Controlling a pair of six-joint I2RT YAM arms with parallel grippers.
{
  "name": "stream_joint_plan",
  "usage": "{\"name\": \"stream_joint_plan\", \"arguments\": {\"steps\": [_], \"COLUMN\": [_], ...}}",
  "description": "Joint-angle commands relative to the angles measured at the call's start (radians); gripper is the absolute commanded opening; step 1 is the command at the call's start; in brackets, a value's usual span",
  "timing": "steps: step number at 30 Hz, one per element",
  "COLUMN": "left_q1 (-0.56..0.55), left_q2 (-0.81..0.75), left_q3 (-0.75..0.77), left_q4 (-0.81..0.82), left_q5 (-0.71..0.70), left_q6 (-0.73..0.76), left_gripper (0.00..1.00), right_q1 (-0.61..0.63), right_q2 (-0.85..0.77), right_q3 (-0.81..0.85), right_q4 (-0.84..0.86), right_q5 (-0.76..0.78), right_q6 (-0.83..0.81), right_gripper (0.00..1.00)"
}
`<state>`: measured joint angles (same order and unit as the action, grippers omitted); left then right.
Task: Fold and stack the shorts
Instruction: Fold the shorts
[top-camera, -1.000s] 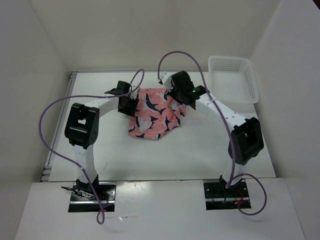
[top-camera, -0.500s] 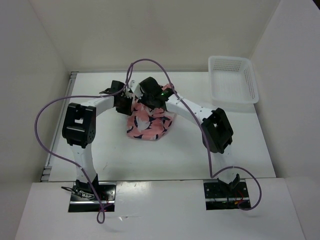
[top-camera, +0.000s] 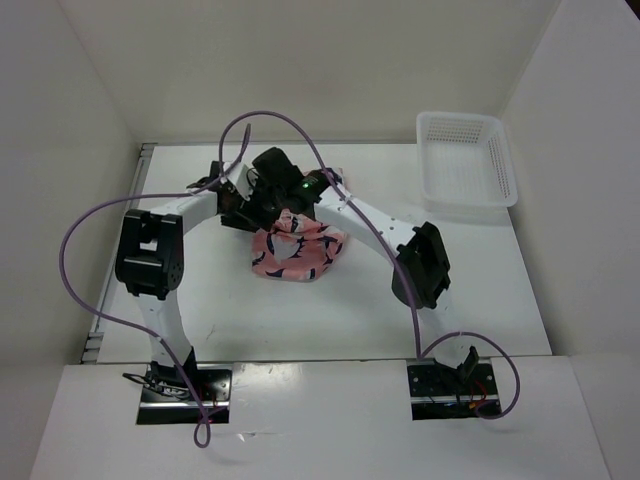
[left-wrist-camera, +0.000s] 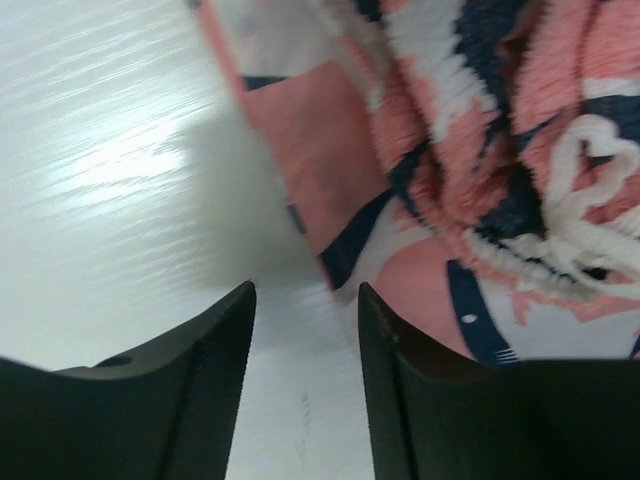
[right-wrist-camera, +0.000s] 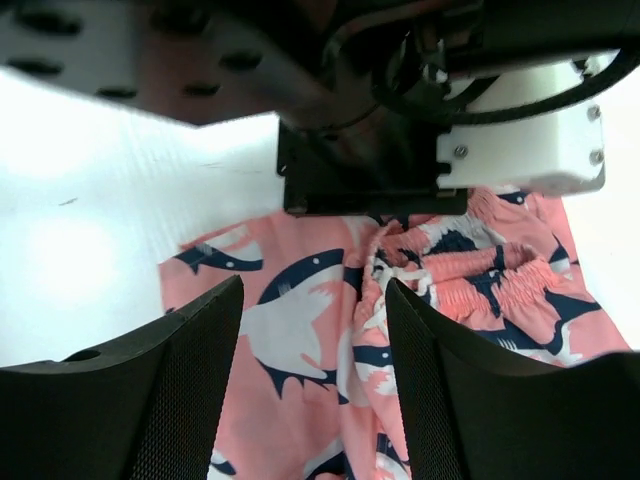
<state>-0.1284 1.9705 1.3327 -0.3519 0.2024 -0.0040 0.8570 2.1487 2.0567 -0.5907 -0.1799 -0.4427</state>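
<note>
The shorts (top-camera: 296, 251) lie bunched in a narrow heap mid-table, salmon pink with navy-and-white sharks (right-wrist-camera: 300, 320). Their gathered waistband and white drawstring (left-wrist-camera: 585, 190) show at the right of the left wrist view. My left gripper (left-wrist-camera: 305, 300) is open low over bare table just beside the cloth's edge, with nothing between its fingers. My right gripper (right-wrist-camera: 313, 290) is open above the shorts and holds nothing; the left arm's wrist housing (right-wrist-camera: 370, 150) sits right in front of it. From above, the left gripper (top-camera: 237, 208) and the right gripper (top-camera: 266, 205) crowd together at the heap's back-left corner.
A white mesh basket (top-camera: 465, 157) stands at the back right corner. White walls close in the table on three sides. Purple cables loop above both arms.
My right arm swung left across the shorts, dragging the cloth over into a narrower heap, then opened and let go. The left gripper narrowed and widened again near the same spot.
</note>
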Motion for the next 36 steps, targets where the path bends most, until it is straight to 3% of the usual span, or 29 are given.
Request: {"name": "stream_joint_plan", "arguments": {"steps": [1,7,11,18,27,36], "left_q1": [0.045,0.102,0.05,-0.089,-0.123,-0.142], "left_q2": [-0.062,-0.133,-0.133,-0.085,-0.015,0.048], "left_q3": [0.025,0.163,0.24,0.166,0.155,0.189], "left_q4": [-0.047,-0.145,-0.232,-0.202,-0.19,-0.153], "left_q5": [-0.084,-0.084,0.102,0.161,0.17,0.15], "left_q6": [0.004,0.004,0.004,0.004,0.004,0.004], "left_gripper": [0.54,0.62,0.66,0.72,0.73,0.73], "right_q1": [0.008,-0.035,-0.074,-0.154,-0.164,-0.196], "right_q2": [-0.048,-0.222,-0.28,-0.282,-0.343,-0.309], "right_q3": [0.094,-0.183,-0.427,-0.544,-0.716,-0.767], "right_q4": [0.034,0.068,0.147,0.169,0.16,0.219], "right_q5": [-0.066,0.112,0.197,0.243,0.201,0.203], "right_q6": [0.022,-0.034,-0.07,-0.1,-0.07,-0.039], "right_gripper": [0.64,0.64,0.69,0.7,0.7,0.67]}}
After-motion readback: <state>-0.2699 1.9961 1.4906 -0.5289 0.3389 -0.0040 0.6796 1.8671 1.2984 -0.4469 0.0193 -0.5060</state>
